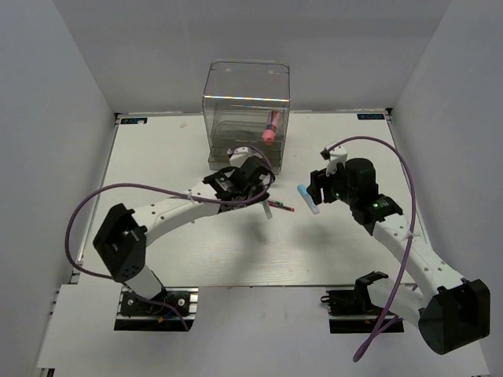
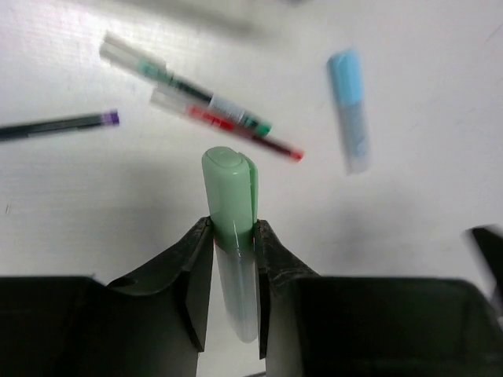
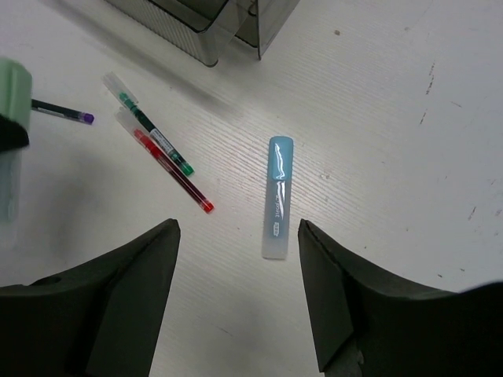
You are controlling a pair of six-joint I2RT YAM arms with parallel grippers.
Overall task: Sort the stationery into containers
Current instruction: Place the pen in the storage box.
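Observation:
My left gripper is shut on a green marker, lifted off the table with its cap pointing away from the wrist. On the table beyond it lie a green-accented pen, a red pen, a dark pen with a purple tip and a light-blue marker. My right gripper hovers open above the light-blue marker, which lies just ahead of the gap between its fingers. The clear organizer stands at the back with a pink tube inside. In the top view the left gripper hangs just in front of the organizer.
The organizer's lower drawers show at the top of the right wrist view. The two arms' grippers are close together near the table's middle, the right gripper beside the red pen. White walls close in the table.

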